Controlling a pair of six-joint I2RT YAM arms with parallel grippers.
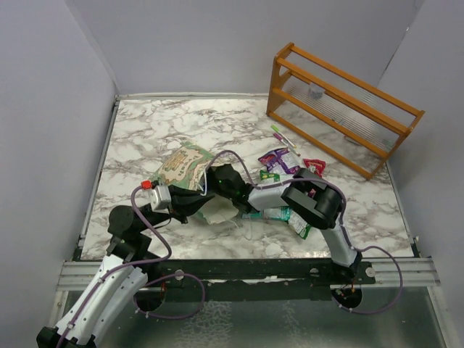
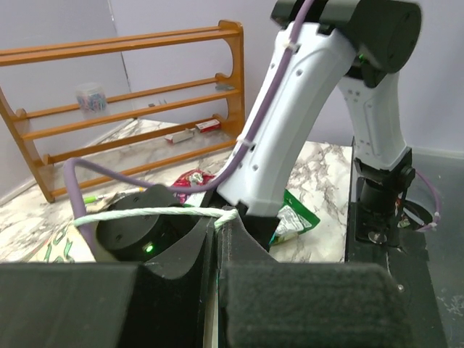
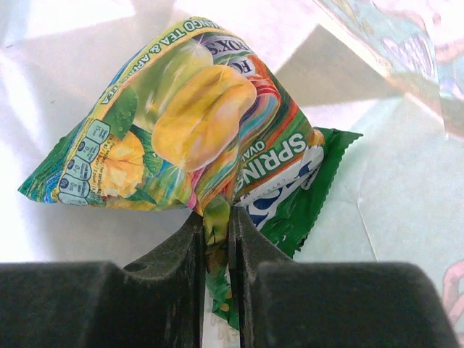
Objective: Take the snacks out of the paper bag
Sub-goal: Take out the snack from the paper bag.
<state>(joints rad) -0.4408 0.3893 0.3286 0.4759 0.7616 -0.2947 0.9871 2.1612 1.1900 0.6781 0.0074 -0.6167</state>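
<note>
The pale mint paper bag (image 1: 183, 165) lies on its side at the table's middle left, its mouth facing right. My left gripper (image 1: 190, 208) is at the mouth's near edge; in the left wrist view it (image 2: 216, 233) is shut on the bag's white cord handle (image 2: 145, 214). My right gripper (image 1: 220, 179) reaches into the bag's mouth. In the right wrist view it (image 3: 216, 221) is shut on a green-and-yellow snack packet (image 3: 181, 123). The packet's green end shows just behind the grip against the bag's pale inside (image 3: 406, 217).
Loose packets lie right of the bag: purple (image 1: 279, 159), red (image 1: 314, 167), small green (image 1: 270, 176), teal (image 1: 275, 212) and green (image 1: 301, 228). A pink-and-green pen (image 1: 285, 139) lies beyond them. A wooden rack (image 1: 341, 109) stands at the back right.
</note>
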